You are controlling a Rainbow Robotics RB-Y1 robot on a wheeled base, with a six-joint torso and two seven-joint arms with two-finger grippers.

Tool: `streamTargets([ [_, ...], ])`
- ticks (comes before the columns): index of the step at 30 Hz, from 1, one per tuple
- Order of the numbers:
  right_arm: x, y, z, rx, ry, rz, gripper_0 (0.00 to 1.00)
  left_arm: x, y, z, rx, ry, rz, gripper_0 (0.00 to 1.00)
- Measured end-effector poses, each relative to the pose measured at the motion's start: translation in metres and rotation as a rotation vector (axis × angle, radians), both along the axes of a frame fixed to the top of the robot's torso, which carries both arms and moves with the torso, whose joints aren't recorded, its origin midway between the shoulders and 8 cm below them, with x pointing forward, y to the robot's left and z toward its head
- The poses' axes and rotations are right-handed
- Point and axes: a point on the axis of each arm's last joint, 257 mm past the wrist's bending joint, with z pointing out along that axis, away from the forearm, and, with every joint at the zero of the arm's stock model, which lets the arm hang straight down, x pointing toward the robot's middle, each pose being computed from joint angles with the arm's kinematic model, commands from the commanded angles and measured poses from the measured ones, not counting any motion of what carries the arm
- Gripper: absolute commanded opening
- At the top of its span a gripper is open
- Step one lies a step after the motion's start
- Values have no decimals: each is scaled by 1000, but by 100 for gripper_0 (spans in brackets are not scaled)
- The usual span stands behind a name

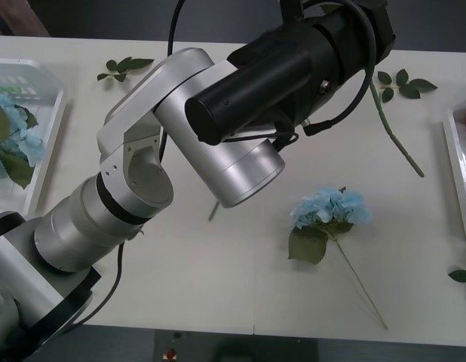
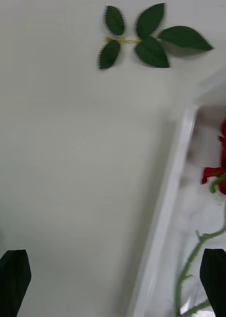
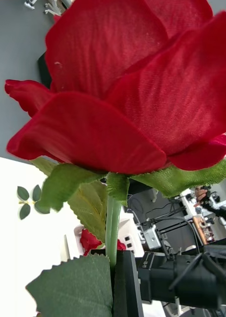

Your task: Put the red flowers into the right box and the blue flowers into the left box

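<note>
Desk (image 1: 218, 279), white. Left arm raised across the front view, bent at the elbow. Two trays: left box (image 1: 48, 143) holds blue hydrangea (image 1: 14, 136); right box (image 2: 165, 208) holds one red rose (image 2: 223, 168). One hydrangea (image 1: 329, 207) loose mid-desk. Left pincer grips one red rose (image 3: 138, 79) by the stem. Right pincer (image 2: 113, 282) spread wide, empty, over the right box's rim. No legible text.

left box (image 1: 50, 143): cut off at the frame edge, far side gone | right box (image 1: 453, 162): just a rim strip showing | rose stem in the left hand: top end tucked behind the arm | left hand: can't make out the fingers, rose (image 3: 138, 84) is blocking
</note>
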Motion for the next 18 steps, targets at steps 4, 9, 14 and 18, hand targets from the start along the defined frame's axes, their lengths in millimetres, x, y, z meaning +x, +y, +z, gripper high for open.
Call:
streamTargets([
  [4, -5, 32, 13, 21, -14, 151, 100, 0, -4, 1, 4, -20, 12, 0],
  [9, -14, 67, 31, 74, -25, 291, 100, -2, -5, 8, -24, -52, 30, 0],
  [14, -25, 99, 50, 163, -45, 398, 100, -2, -2, 1, -69, -43, 42, 0],
  [18, -34, 119, 64, 233, -71, 468, 100, 0, 1, -9, -82, -12, 48, 0],
])
